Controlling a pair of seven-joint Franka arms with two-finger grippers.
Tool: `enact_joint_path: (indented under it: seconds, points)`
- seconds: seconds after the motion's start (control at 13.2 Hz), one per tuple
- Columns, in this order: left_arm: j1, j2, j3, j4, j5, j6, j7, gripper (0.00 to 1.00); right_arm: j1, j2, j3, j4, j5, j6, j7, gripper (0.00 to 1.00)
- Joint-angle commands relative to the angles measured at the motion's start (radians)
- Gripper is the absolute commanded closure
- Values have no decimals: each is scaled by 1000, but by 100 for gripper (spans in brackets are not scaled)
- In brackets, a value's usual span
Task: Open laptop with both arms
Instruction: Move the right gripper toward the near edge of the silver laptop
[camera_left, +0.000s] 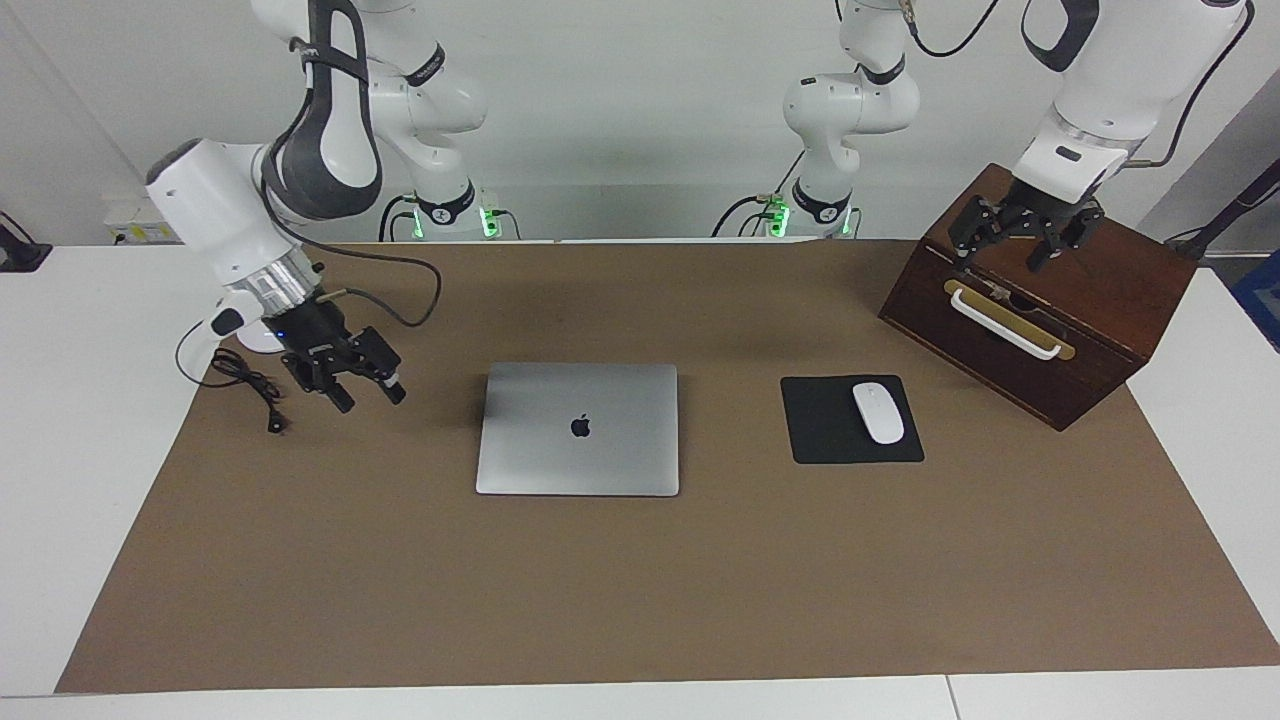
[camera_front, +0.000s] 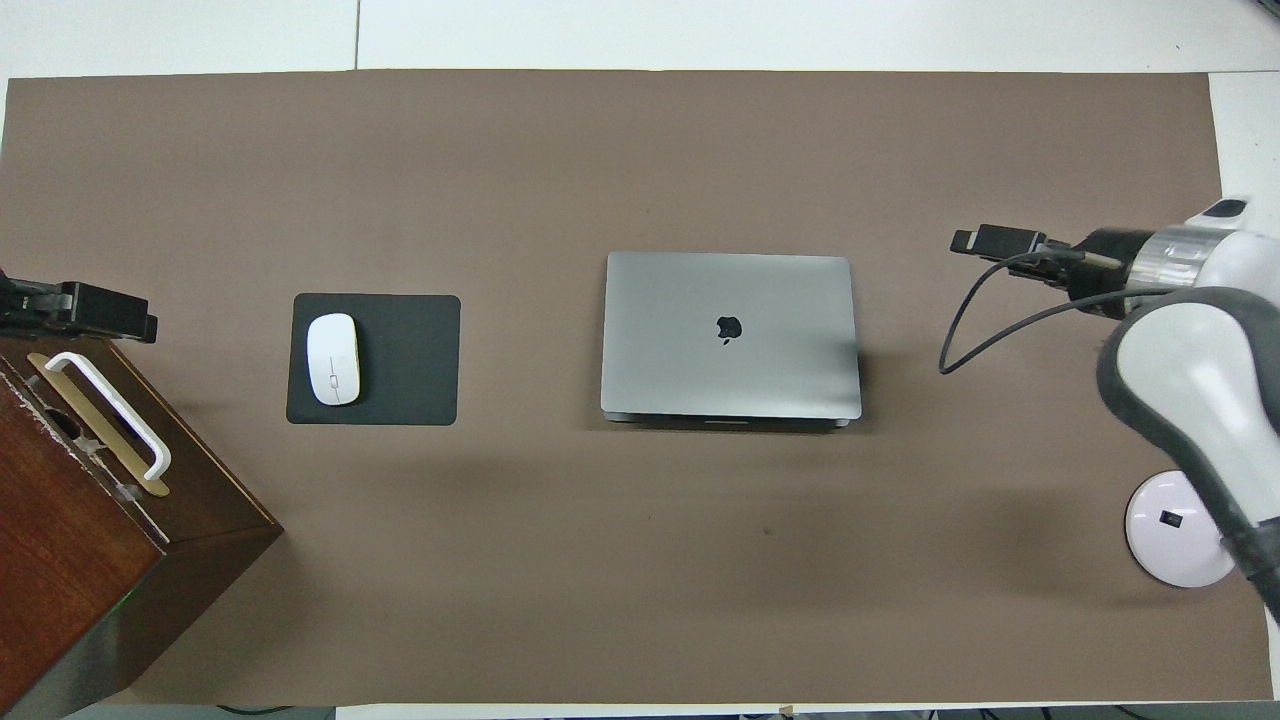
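Observation:
The silver-grey laptop (camera_left: 578, 428) lies shut and flat on the brown mat, apple logo up; it also shows in the overhead view (camera_front: 730, 335). My right gripper (camera_left: 367, 395) is open and empty, well above the mat beside the laptop toward the right arm's end of the table, well apart from it; it also shows in the overhead view (camera_front: 985, 240). My left gripper (camera_left: 1003, 254) is open and empty over the top of the wooden box, far from the laptop; it also shows in the overhead view (camera_front: 85, 310).
A dark wooden box (camera_left: 1120, 290) with a white handle stands at the left arm's end. A black mouse pad (camera_left: 820, 440) with a white mouse (camera_left: 877, 412) lies between box and laptop. A white lamp base (camera_front: 1175, 530) and a black cable (camera_left: 250, 385) lie near the right gripper.

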Motion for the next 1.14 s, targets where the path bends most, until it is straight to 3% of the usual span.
enact_joint_path:
  seconds: [0.0, 0.08, 0.15, 0.68, 0.91, 1.06]
  points:
    - [9, -24, 1, -25, 6, 12, -6, 57, 67, -75, 1, -136, 174, 103, -40, 0]
    - [10, -22, 1, -25, 4, 16, -6, 85, 100, -96, 1, -178, 257, 141, -42, 0]
    - [12, -22, 1, -25, 4, 26, -6, 100, 142, -118, 1, -221, 329, 193, -42, 0]
    - [1, -28, -1, -63, 1, 132, 8, 100, 350, -228, 4, -418, 652, 412, -37, 0]
    - [-10, -77, -7, -190, -48, 253, 25, 100, 560, -233, 7, -444, 883, 640, -19, 0]
    - [-62, -137, -5, -319, -62, 375, 36, 100, 624, -233, 7, -441, 1006, 692, -24, 0]
